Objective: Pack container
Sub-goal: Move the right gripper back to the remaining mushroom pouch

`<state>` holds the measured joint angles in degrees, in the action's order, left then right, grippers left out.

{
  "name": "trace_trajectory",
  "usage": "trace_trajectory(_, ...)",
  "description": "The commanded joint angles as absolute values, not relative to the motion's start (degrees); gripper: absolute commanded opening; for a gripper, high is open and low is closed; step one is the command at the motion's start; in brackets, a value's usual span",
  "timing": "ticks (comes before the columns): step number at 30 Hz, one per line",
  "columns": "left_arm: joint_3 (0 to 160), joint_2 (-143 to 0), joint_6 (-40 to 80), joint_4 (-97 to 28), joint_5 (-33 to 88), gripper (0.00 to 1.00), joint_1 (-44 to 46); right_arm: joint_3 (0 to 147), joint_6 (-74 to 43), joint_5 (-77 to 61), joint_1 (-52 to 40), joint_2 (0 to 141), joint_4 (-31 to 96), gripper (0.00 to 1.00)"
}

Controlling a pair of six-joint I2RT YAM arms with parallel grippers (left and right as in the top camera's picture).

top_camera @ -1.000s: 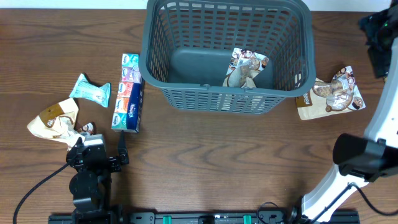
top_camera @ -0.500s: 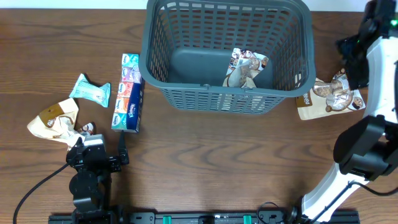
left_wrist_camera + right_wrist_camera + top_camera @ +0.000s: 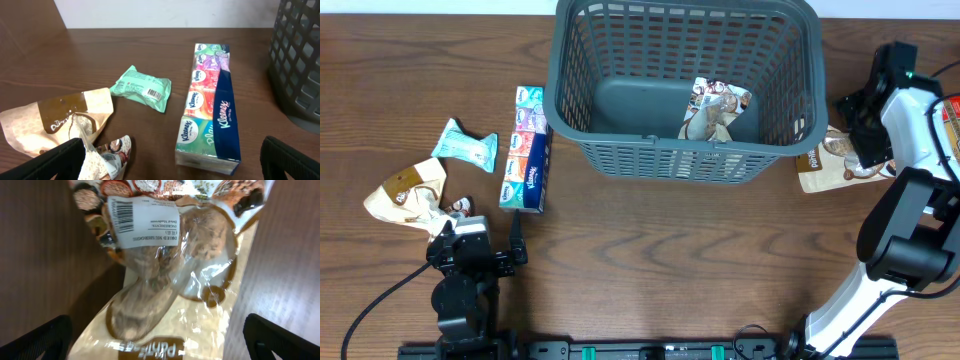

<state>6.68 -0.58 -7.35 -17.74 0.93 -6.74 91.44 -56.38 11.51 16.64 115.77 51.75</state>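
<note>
- The right jaws stand wide apart and hold nothing. In the right wrist view the two dark tips sit at the lower corners, with a dried mushroom packet (image 3: 165,265) lying on the bench between and beneath them.
- This packet is clear plastic with a cream and brown print and a white barcode label, and it lies flat on the dark wood.
- In the overhead view the right arm (image 3: 885,110) reaches over the same packet (image 3: 818,162), which sits just to the right of the container and outside it. Whether the jaws touch the packet cannot be told.
- The left jaws are also spread wide and empty, with the tips at the lower corners of the left wrist view.
- The left arm (image 3: 470,265) hangs still above the near left of the bench (image 3: 670,250).
- Ahead of the left jaws lies a Kleenex tissue multipack (image 3: 210,110), placed lengthwise.
- To its left is a green wrapped packet (image 3: 142,87).
- Nearer to the jaws is a crumpled brown-and-cream pouch (image 3: 55,125), with a small printed sachet (image 3: 112,152) touching its edge.
- The container (image 3: 670,155), a dark grey slotted basket, stands at the far middle of the bench, with the tissue multipack just beside its left wall.
- One snack packet (image 3: 718,108) lies inside the container, against the front right of the base.
</note>
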Motion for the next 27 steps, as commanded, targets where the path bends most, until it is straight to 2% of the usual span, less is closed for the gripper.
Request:
trace_trajectory(1,5.7,-0.2,-7.5,-19.0,1.3,0.99,-7.0,88.0,-55.0,11.4,17.5,115.1,49.1,0.99)
trace_trajectory(14,5.7,-0.2,-7.5,-19.0,1.3,0.99,-7.0,83.0,-59.1,7.9,17.6,115.5,39.3,0.99)
trace_trajectory(27,5.7,-0.2,-7.5,-18.9,1.3,0.99,-7.0,82.9,-59.7,10.1,17.6,118.1,39.9,0.99)
